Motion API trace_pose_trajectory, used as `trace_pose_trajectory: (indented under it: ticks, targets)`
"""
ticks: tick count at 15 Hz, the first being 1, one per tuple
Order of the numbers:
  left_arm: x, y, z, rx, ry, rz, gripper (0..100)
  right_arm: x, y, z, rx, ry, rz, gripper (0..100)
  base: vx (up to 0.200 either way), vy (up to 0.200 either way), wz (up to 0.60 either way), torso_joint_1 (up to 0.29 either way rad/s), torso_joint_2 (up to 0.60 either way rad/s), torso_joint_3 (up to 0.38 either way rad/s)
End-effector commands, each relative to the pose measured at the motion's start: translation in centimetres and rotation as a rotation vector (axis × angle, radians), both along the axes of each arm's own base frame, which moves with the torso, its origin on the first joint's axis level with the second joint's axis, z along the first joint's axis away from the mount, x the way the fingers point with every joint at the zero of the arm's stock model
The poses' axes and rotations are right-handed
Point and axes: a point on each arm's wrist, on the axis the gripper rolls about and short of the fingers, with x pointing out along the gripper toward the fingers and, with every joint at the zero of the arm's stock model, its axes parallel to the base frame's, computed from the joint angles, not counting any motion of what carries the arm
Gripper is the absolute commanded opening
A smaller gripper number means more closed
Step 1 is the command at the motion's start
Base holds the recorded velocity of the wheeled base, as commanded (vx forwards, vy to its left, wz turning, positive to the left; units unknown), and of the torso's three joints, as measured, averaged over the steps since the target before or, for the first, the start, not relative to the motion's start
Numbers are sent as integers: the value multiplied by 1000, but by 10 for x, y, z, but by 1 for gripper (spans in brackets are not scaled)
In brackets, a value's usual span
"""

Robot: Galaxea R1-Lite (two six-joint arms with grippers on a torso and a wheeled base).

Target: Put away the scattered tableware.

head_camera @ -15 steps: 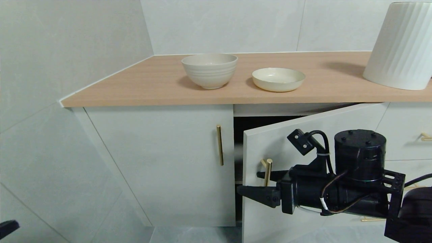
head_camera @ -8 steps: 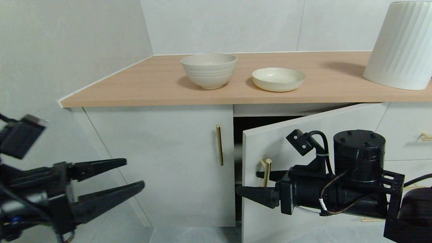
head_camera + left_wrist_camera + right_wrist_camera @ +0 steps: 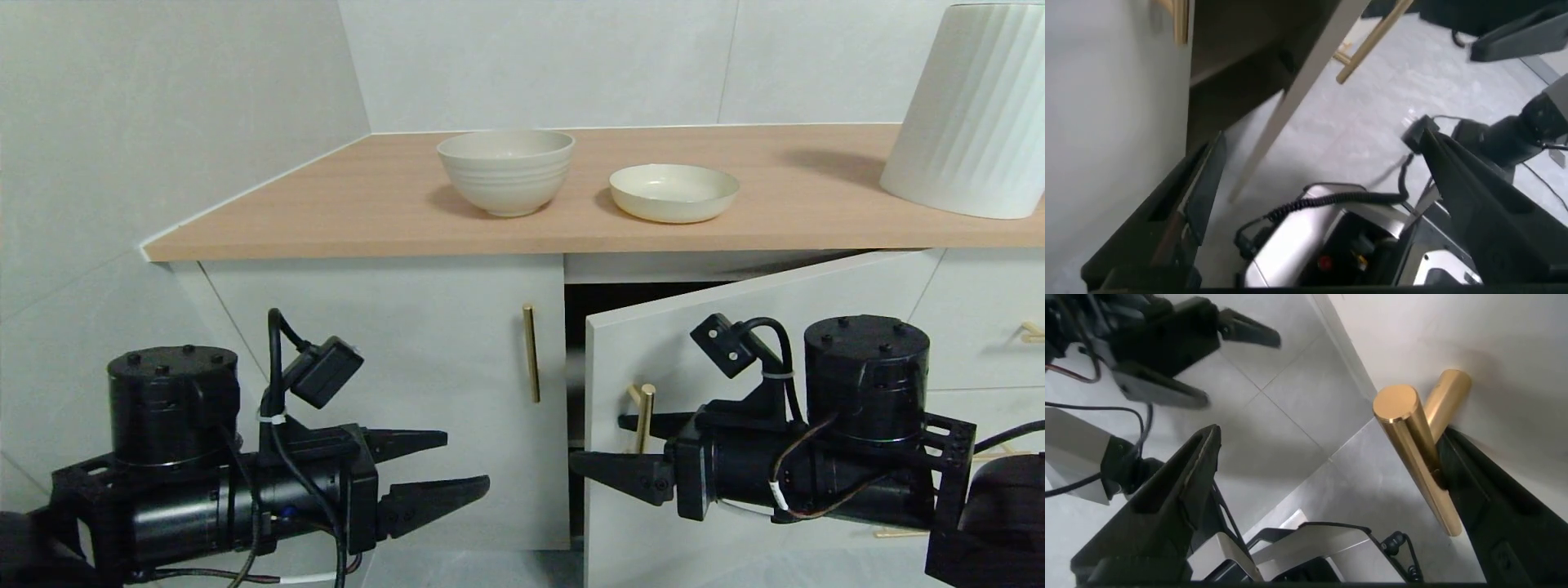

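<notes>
Wooden table (image 3: 343, 214) carries both pieces, above a half-open cabinet door (image 3: 735, 318). Below it, the left end effector (image 3: 467, 462) and right end effector (image 3: 597, 443) hang with fingers apart, the right's straddling the door handle (image 3: 647, 416). The deep bowl (image 3: 506, 171) and the shallow dish (image 3: 674, 192) beside it look rigid, smooth and breakable, so each is probably best pinched across its rim.

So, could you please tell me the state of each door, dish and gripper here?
Left cabinet door: shut.
Right cabinet door: partly open.
Bowl: upright.
Shallow dish: upright, empty.
Left gripper: open, holding nothing.
Right gripper: open around the door handle.
</notes>
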Motion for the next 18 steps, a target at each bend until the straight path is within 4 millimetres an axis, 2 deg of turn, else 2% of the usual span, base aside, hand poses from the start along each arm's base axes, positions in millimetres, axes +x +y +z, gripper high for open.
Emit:
trace_pose_trajectory:
  ticks: [1,2,6,9,11,13,15,18]
  targets:
    - [3,-3,-7,10,27,-9,100,0,1,-2,-6,8,1,100,0,0,0,0,0,0]
    - [3,-4,-8,10,31,-11,0,1,1,-3,-8,9,1,100,0,0,0,0,0,0]
    - [10,-8,0,-5,-7,-17,0,0,1,-3,-8,9,1,100,0,0,0,0,0,0]
    - [24,-16,13,-51,-13,-9,0,0,0,-1,-5,3,2,100,0,0,0,0,0,0]
    - [34,-26,8,-62,1,-30,0,-1,0,0,-3,1,2,100,0,0,0,0,0,0]
    - [59,-46,-12,-83,-46,-61,0,-3,-2,2,1,-4,4,100,0,0,0,0,0,0]
    - [86,-62,-21,-118,-125,-71,0,-4,-1,3,2,-5,10,100,0,0,0,0,0,0]
    - [91,-93,-24,-122,-124,-137,0,-6,-2,5,3,-8,4,100,0,0,0,0,0,0]
